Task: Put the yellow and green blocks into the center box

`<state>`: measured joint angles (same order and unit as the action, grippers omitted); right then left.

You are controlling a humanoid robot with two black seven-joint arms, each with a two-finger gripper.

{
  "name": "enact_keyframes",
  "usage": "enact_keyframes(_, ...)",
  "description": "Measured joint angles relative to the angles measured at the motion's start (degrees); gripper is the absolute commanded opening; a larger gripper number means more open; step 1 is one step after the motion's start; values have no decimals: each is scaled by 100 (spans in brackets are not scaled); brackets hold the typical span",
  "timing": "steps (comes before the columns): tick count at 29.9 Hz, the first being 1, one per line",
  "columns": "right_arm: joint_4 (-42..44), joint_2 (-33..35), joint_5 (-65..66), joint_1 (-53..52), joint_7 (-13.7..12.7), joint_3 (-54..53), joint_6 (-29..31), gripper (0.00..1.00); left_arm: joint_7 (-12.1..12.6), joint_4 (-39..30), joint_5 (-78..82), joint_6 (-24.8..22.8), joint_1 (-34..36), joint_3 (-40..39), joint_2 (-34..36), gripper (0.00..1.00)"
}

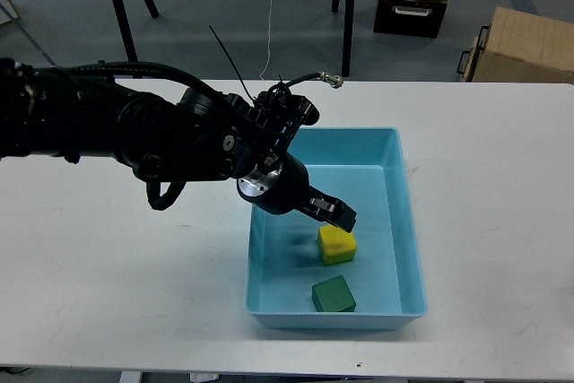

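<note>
A light blue box (395, 145) stands in the middle of the white table. Inside it a yellow block (337, 245) lies near the centre and a green block (334, 295) lies by the near wall. My left gripper (335, 213) hangs over the box just above and behind the yellow block, holding nothing. Its fingers are dark and seen end-on, so I cannot tell how far apart they are. My right arm is out of view.
The white table (108, 257) stretches to both sides of the box. A cable (305, 80) loops off my left arm above the box's far left corner. Beyond the table stand a wooden cabinet (525, 47), a black-and-white case and stand legs.
</note>
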<state>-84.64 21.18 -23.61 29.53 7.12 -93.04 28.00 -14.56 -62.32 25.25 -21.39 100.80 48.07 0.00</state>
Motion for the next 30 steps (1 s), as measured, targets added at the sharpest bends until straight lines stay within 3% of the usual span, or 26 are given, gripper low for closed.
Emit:
enact_keyframes(6, -12, 2, -3, -14, 0, -45, 0, 97, -373, 1036, -32, 187, -129, -944, 0, 87)
enact_keyframes(8, -21, 7, -4, -17, 0, -46, 0, 97, -387, 1283, -45, 190, -309, -1517, 0, 91)
enact_keyframes(15, -35, 9, -4, -31, 0, -31, 0, 97, 46, 1449, -58, 129, -1042, -3966, 398, 99)
enact_keyframes(22, -13, 60, -4, -249, 0, -61, 0, 99, 96, 1443, -67, -605, -2246, -6713, 890, 100)
enact_keyframes(30, -2, 31, -4, -357, 35, -107, 0, 99, 108, 1875, -520, -658, -3295, -9481, 914, 100)
